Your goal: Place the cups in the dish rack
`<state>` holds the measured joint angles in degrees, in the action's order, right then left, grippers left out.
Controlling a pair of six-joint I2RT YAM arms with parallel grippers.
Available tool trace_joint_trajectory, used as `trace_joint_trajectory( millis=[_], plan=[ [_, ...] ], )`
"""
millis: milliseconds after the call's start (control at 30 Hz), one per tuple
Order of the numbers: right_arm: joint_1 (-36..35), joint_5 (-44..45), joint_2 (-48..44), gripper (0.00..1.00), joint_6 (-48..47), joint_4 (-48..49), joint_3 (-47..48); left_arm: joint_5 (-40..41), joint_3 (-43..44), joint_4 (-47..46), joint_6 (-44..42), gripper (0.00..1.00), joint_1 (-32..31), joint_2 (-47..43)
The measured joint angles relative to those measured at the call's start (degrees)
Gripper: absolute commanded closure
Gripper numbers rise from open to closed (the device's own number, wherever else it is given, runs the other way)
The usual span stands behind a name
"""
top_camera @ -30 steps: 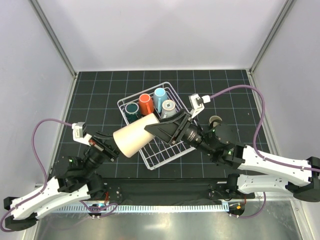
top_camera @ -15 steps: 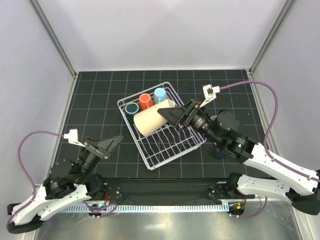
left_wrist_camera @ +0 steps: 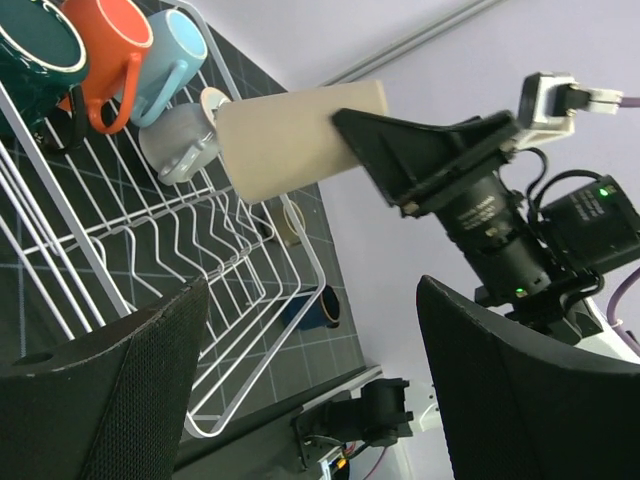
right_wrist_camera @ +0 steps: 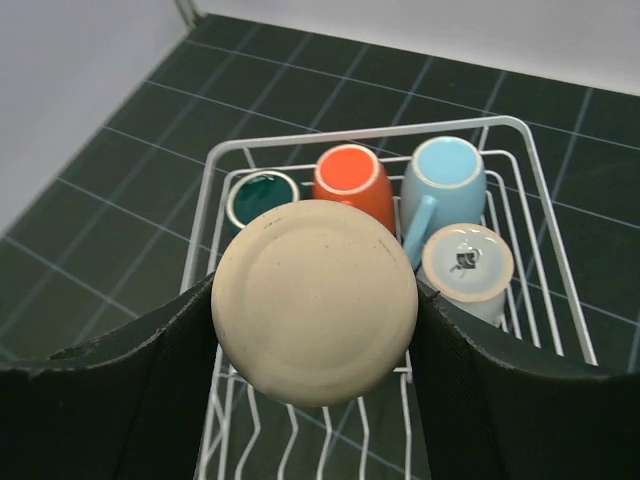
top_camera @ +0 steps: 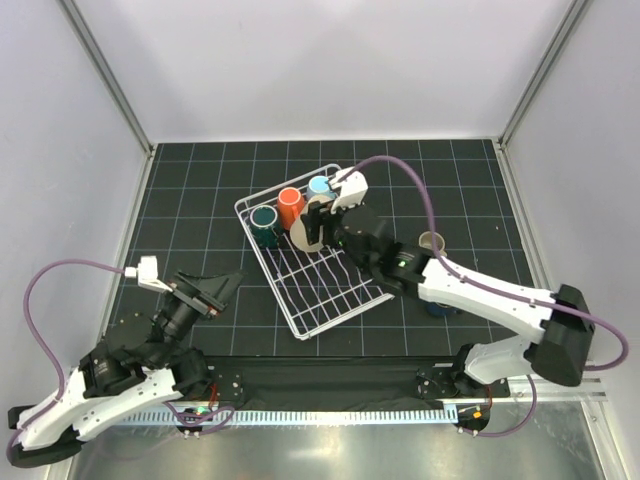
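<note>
Catches the moment just after a handover. Shows the beige tumbler (top_camera: 318, 222) gripped by the right jaws alone, where a second ago both arms met at it near the middle of the top view. Finds the left jaws spread wide and empty, drawn back to the lower left of that view, well apart from the dish rack (top_camera: 320, 285).

Puts the tumbler over the far half of the rack, upper centre of the top view, just beside the light blue cup (top_camera: 320, 186) and the grey-white cup (right_wrist_camera: 467, 262); half a second ago had it lower in the frame, over the rack's middle. Turns its closed base to the right wrist camera, so probably points the mouth down. Cannot tell whether its far end touches the wires yet.

Counts four cups already at the rack's far end: those two plus the orange cup (top_camera: 291, 200) and the dark teal cup (top_camera: 264, 218). Leaves an olive-beige cup (top_camera: 432, 241) and a navy cup (left_wrist_camera: 318, 308) on the worktop (top_camera: 200, 200), right of the rack.

Suggests the fifth cup needs only lowering and release, with two more to fetch.
</note>
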<state>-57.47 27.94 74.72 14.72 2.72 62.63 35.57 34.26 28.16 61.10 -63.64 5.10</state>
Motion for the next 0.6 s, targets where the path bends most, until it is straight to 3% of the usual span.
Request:
trace_joint_trajectory(
  millis=[600],
  plan=[
    [0.22, 6.47, 15.02, 0.96, -8.55, 7.37, 0.48, 0.44, 0.17, 1.46, -0.02, 0.18, 0.0, 1.01]
  ],
)
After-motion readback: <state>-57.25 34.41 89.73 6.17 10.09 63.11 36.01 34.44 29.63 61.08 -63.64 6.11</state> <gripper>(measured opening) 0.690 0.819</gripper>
